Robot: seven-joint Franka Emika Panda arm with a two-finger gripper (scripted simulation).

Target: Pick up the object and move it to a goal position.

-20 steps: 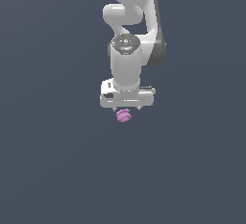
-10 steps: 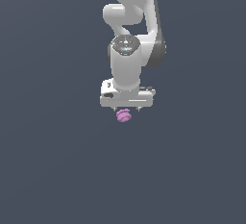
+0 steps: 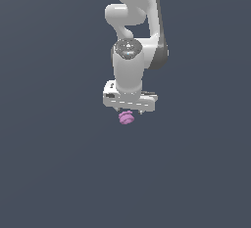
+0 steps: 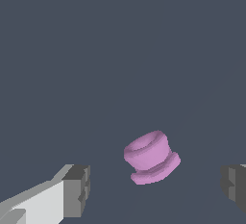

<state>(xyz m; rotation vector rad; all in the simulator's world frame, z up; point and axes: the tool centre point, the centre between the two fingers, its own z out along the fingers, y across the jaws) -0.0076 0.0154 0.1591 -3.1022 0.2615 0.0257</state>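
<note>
Pink-purple and ridged, the object (image 3: 126, 118) sits just under the white gripper (image 3: 129, 110) in the exterior view, a little past the middle of the frame toward 6 o'clock, against a plain dark grey-blue ground (image 3: 49, 163). In the wrist view the object (image 4: 151, 156) reads as a short cup with a hollow top and a flared flange at its base, tilted, lying on the ground (image 4: 120, 50) between the two fingers. One grey pad (image 4: 77, 190) stands off at about 8 o'clock from it and the other pad (image 4: 234, 185) at about 4 o'clock; a clear gap shows on both sides, so the jaws are spread wide and neither pad touches it. The object lies closer to the midline between them than to either pad. In the exterior view the arm (image 3: 135, 36) rises from the gripper toward 12 o'clock, its wrist pointing straight down over the object, with a dark grey joint at its 3 o'clock side.
</note>
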